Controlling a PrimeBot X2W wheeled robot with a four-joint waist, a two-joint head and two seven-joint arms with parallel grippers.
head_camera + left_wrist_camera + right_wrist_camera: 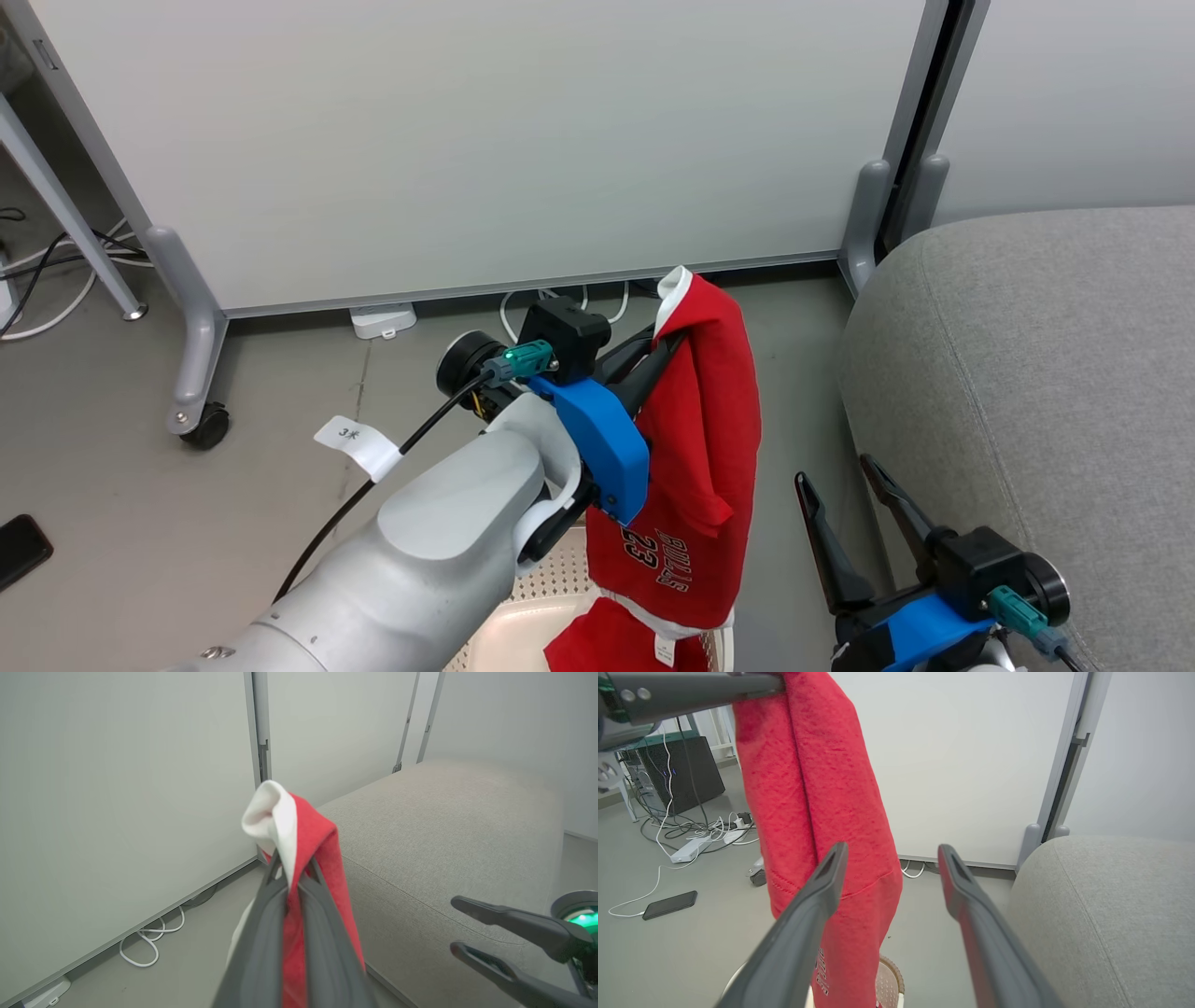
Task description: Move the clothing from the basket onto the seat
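Pale left forearm (pixel 439 541) looms closest to the head camera, reaching up from the lower left. Out at its end the left gripper (pixel 665 343) has its jaws clamped on the jersey (pixel 709 420), pinching a white-trimmed edge that folds over the fingertips. Red cloth hangs straight down from there, doubled on itself, with "23" and white lettering near the bottom, turned away from upright, and a white band along the lower hem. That hem dangles over the basket (pixel 560 569), whose cream perforated wall peeks out beside the forearm. More red cloth (pixel 597 644) lies inside it, with a white tag (pixel 665 651). Whether the hanging hem touches that pile, can't tell.

Now the room to move. Off to the right sits the seat (pixel 1027 373), big, light grey, rounded at its near corner, with a broad top. Between the jersey and the seat's curved side runs a strip of grey floor (pixel 803 373). The right gripper (pixel 836 471) stands in that strip, jaws spread wide with nothing between them, fingers pointing up, just beside the seat's edge.

Behind it all a white partition panel (pixel 467 140) closes the far side. Its lower edge sits just above the floor, and cables (pixel 560 303) loop beneath it, close behind the jersey's top. Out left, the panel's caster foot (pixel 198 411) and a dark phone (pixel 19 551) are on the floor, well apart from the basket.
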